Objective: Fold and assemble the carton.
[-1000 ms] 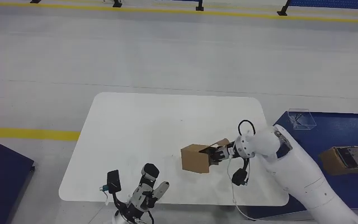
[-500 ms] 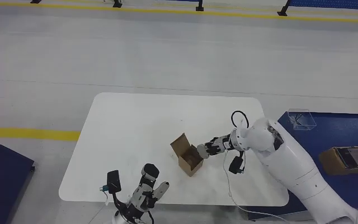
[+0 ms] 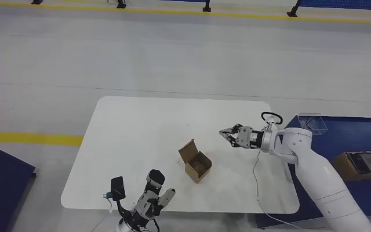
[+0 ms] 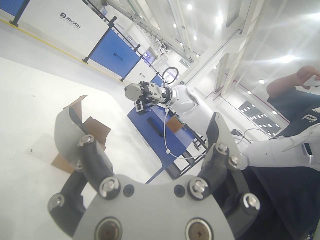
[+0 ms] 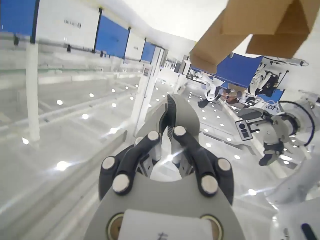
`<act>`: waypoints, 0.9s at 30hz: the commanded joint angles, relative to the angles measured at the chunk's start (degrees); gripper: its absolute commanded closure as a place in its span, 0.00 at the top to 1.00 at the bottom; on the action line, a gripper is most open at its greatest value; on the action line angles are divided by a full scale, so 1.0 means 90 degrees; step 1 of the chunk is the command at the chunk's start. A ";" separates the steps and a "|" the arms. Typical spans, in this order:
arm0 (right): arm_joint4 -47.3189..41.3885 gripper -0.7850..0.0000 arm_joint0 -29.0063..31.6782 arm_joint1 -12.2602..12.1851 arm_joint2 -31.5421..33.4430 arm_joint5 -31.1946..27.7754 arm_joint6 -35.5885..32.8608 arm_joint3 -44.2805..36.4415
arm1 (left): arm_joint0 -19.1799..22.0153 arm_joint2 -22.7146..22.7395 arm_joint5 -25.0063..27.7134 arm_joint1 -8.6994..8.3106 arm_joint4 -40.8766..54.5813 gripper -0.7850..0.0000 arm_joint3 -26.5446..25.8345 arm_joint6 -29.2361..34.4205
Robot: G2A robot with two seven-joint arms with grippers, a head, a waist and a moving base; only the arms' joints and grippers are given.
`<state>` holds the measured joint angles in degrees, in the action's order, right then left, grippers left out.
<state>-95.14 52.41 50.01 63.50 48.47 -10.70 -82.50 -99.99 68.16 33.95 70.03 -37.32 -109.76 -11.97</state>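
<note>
A brown carton [image 3: 194,160] stands on the white table [image 3: 133,133] right of its middle, top open and one flap upright. My right gripper [image 3: 223,134] hangs shut and empty a short way to the carton's right, apart from it. In the right wrist view the shut fingers [image 5: 186,118] point past the carton [image 5: 250,13]. My left gripper [image 3: 138,185] stays at the table's near edge, open and empty, pointing upward. One left finger [image 4: 70,131] partly hides the carton [image 4: 96,128], and the right gripper [image 4: 132,93] shows beyond it.
A blue bench [image 3: 342,139] stands off the table's right side, carrying a clear bin [image 3: 313,123] and another brown box [image 3: 351,164]. The table's left and far parts are bare white surface. A cable [image 3: 255,180] hangs from the right arm.
The right gripper turned the carton and pushed it left, then let go and drew back to the right, shut. The carton now stands free. The left arm has not moved.
</note>
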 commanded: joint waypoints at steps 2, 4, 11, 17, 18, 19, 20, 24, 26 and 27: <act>0.0593 0.69 0.0006 -0.0004 -0.0019 -0.0108 -0.0914 0.0098 | 0.0000 0.0000 0.0000 0.0000 0.0000 1.00 0.0000 0.0000; 0.0593 0.69 0.0006 -0.0004 -0.0019 -0.0108 -0.0914 0.0098 | 0.0000 0.0000 0.0000 0.0000 0.0000 1.00 0.0000 0.0000; 0.0593 0.69 0.0006 -0.0004 -0.0019 -0.0108 -0.0914 0.0098 | 0.0000 0.0000 0.0000 0.0000 0.0000 1.00 0.0000 0.0000; 0.1413 1.00 0.0054 -0.0017 -0.0066 -0.0579 -0.0649 0.0062 | 0.0188 -0.0103 -0.0741 0.0029 -0.0640 1.00 0.0081 0.0176; 0.1754 1.00 0.0065 -0.0026 -0.0111 -0.0649 -0.0778 0.0061 | 0.0284 -0.0158 -0.1281 0.0052 -0.1159 1.00 0.0136 0.0142; 0.2151 1.00 0.0027 -0.0042 -0.0158 -0.0654 -0.0918 0.0094 | 0.0365 -0.0294 -0.1917 0.0088 -0.1637 1.00 0.0233 0.0137; 0.2564 1.00 -0.0029 -0.0058 -0.0233 -0.0614 -0.1153 0.0079 | 0.0473 -0.0495 -0.2348 0.0131 -0.1910 1.00 0.0278 0.0151; 0.4992 1.00 -0.0211 -0.0179 -0.0606 -0.1215 -0.2000 -0.0079 | 0.1102 -0.1168 -0.3956 0.0302 -0.2908 1.00 0.0813 0.0692; 0.5966 1.00 -0.0208 -0.0222 -0.0749 -0.1702 -0.2150 -0.0054 | 0.1383 -0.1522 -0.4452 0.0393 -0.3281 1.00 0.1049 0.0899; 0.6310 1.00 -0.0215 -0.0229 -0.0770 -0.1903 -0.2025 0.0035 | 0.1506 -0.1627 -0.4738 0.0440 -0.3375 1.00 0.1152 0.0883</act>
<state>-44.10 50.51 48.02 56.80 33.55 -29.99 -82.88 -87.69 54.84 -5.23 73.59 -66.38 -100.44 -4.02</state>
